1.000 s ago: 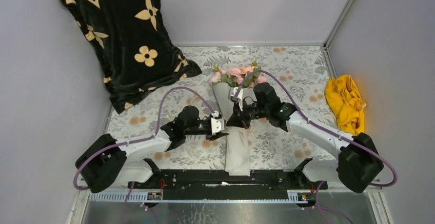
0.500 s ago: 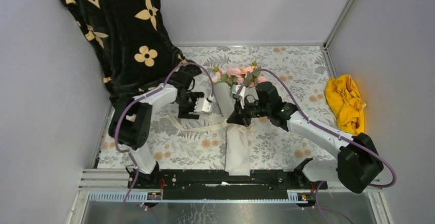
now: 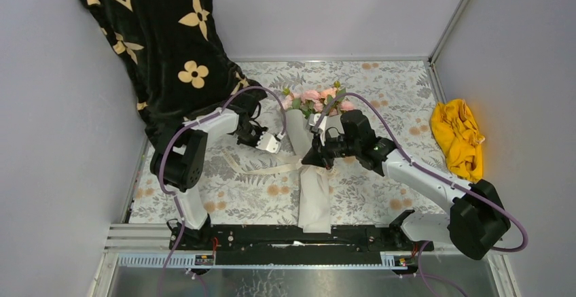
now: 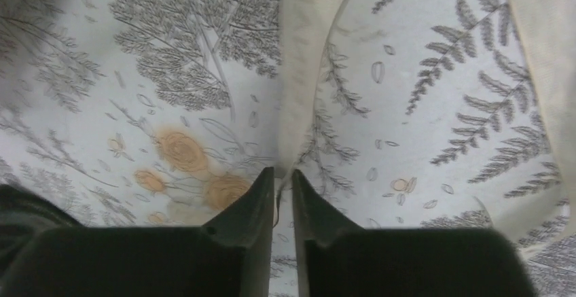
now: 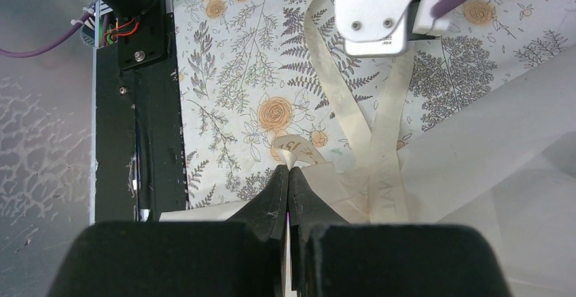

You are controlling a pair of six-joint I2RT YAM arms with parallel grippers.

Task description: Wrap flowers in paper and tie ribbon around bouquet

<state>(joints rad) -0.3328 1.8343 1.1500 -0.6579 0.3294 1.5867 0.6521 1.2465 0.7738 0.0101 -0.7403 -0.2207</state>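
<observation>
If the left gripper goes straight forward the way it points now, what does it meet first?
Probably the ribbon: the left gripper has a strip right ahead of its tips, lying on the tablecloth. Depth is unclear.

Before you: one white paper-wrapped bouquet of pink roses [image 3: 314,149], one long cream satin ribbon [image 3: 261,170], one crumpled yellow cloth [image 3: 458,136], one black cloth with cream flower prints [image 3: 163,45], one grey leaf-patterned tablecloth [image 3: 380,90], and two white-and-black robot arms.
</observation>
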